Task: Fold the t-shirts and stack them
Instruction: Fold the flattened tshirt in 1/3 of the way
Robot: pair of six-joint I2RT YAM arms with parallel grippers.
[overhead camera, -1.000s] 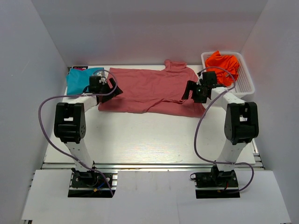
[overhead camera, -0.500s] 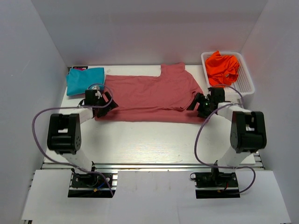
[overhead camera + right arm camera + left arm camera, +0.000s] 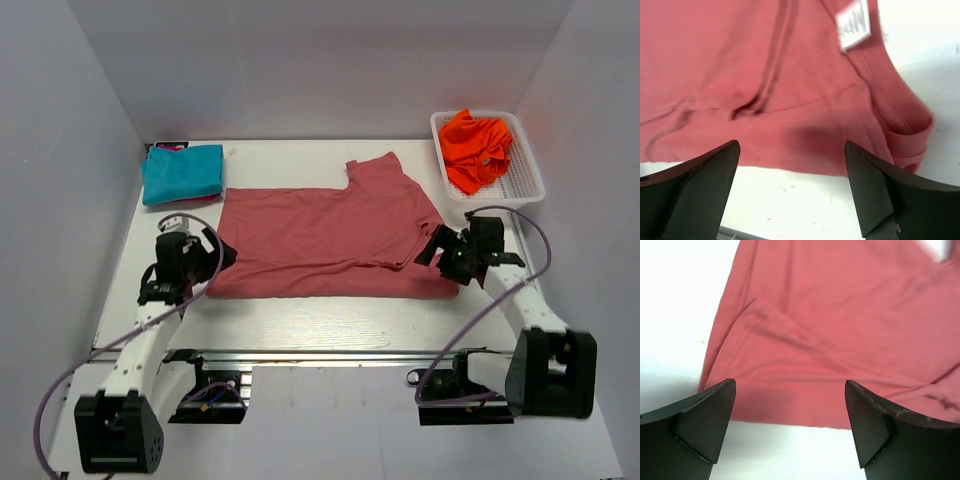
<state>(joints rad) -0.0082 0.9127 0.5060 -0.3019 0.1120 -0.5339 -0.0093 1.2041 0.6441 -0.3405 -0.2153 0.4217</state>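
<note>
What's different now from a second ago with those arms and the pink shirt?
Both arms drew back toward the near edge, dragging the salmon shirt along; the left pincer and right pincer have let go, open. The teal shirt and orange shirt stayed put.

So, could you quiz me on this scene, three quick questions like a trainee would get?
1. True or false: the orange shirt lies in the basket.
2. Fill in: the folded teal shirt lies at the table's far ___ corner (left or right).
3. Pick one: at the near corners of the salmon shirt, the left gripper and right gripper are
A. both open
B. both shut on cloth
C. one open, one shut

Key: 1 true; 2 left; 3 A.
</note>
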